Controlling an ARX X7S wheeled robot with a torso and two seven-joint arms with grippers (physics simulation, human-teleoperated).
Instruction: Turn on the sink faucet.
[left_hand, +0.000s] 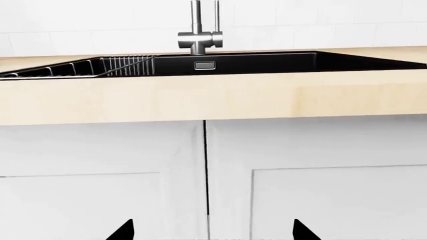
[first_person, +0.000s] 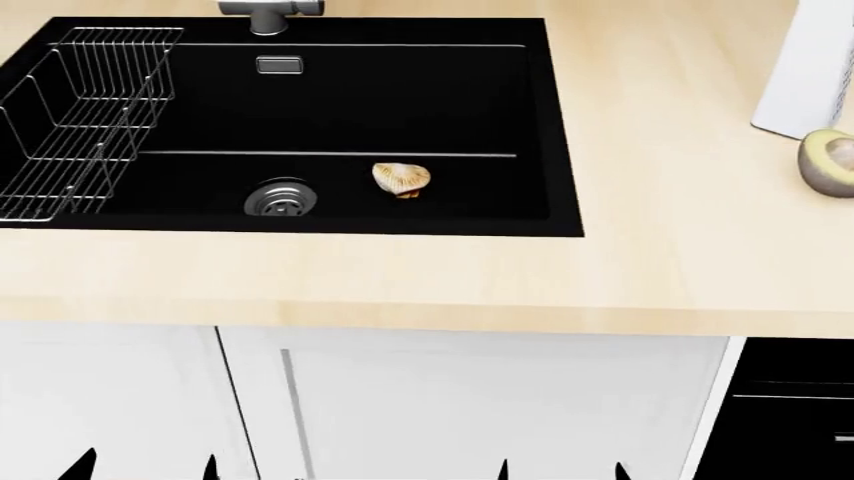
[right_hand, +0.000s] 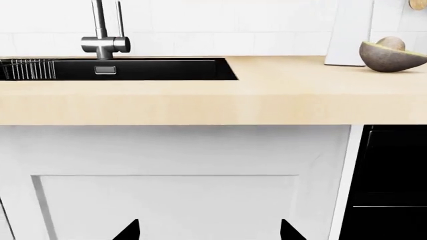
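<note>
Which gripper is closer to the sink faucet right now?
Left. The left gripper sits low in front of the cabinet doors, roughly below the sink faucet. The right gripper is equally low but farther to the side, roughly in line with the sink's right edge.

Only the tips of the robot's body show. The left gripper (first_person: 144, 468) and the right gripper (first_person: 561, 470) each end in two flat black fingers, pointed like small triangles (no screws, cables or markings can be made out). In both wrist views the fingertips (left_hand: 124, 231) look equally plain and matte.
</note>
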